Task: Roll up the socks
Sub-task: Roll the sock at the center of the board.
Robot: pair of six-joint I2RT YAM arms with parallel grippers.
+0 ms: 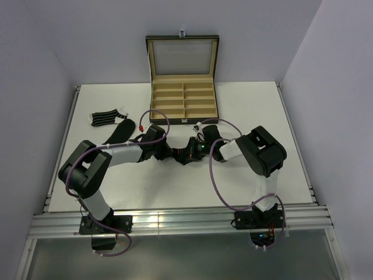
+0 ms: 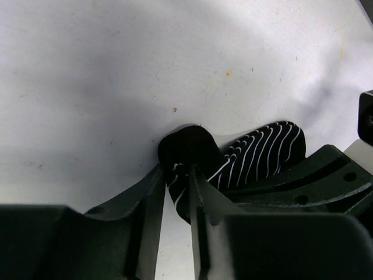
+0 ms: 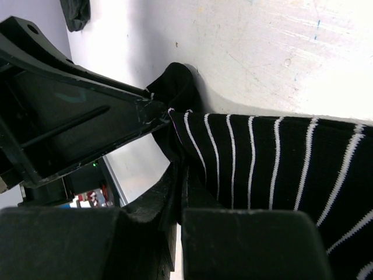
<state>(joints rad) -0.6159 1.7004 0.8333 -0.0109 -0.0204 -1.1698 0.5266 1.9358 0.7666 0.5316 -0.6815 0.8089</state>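
Toward the far left of the white table (image 1: 256, 116), a flat black-and-white striped fabric sock (image 1: 105, 118) lies just beside a plain black fabric sock (image 1: 124, 126), both apart from the grippers. At the table's middle, the left gripper (image 2: 175, 195) has its fingers nearly together, pinching the edge of a soft black sock with thin white stripes (image 2: 262, 153) that lies on the tabletop, its plain black end bunched beyond the fingertips. The right gripper (image 3: 180, 192), fingers pressed together on the same sock's edge, sits just beside the left one, near the open black box with tan compartments (image 1: 183, 99).
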